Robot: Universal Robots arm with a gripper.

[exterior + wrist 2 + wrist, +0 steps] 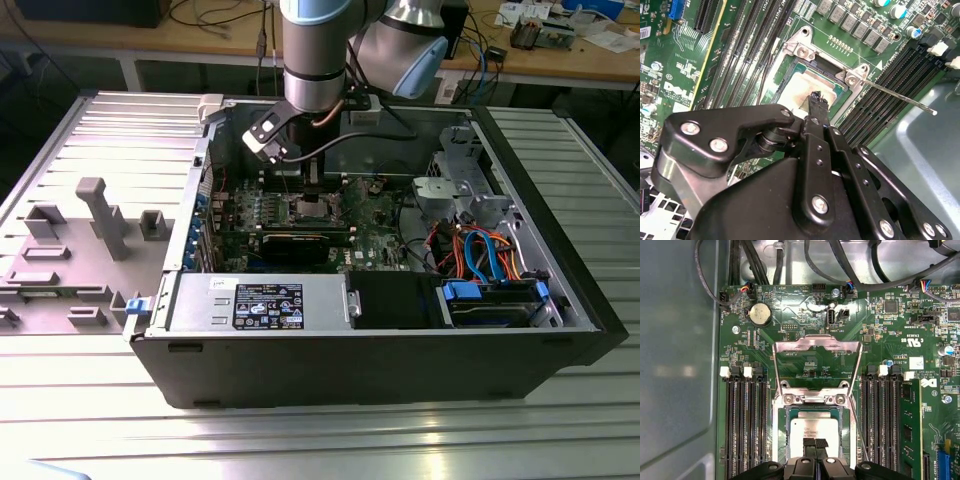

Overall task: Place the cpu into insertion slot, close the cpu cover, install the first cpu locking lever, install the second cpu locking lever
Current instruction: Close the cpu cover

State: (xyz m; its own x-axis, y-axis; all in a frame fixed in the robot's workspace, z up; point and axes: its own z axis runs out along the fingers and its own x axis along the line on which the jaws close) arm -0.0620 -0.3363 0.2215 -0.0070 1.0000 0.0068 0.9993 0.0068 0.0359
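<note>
**Downward Reach Being Held**

The grey-and-blue robot arm [315,55] is being pointed straight down into the black computer case [350,372]. Its black gripper [814,443], pressed together and empty, is being held over the silver-grey square cpu [812,429] seated in the silver-rimmed insertion slot [781,450], thin silver cpu cover [816,346] open.

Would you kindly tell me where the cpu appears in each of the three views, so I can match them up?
Exterior view: the cpu is a small square in the middle of the motherboard, under the arm.
First wrist view: the cpu lies between the memory slots, at the tips of the gripper.
Second wrist view: it is the pale square just beyond the gripper.
Shared landmark: the gripper, right over the cpu.
</note>
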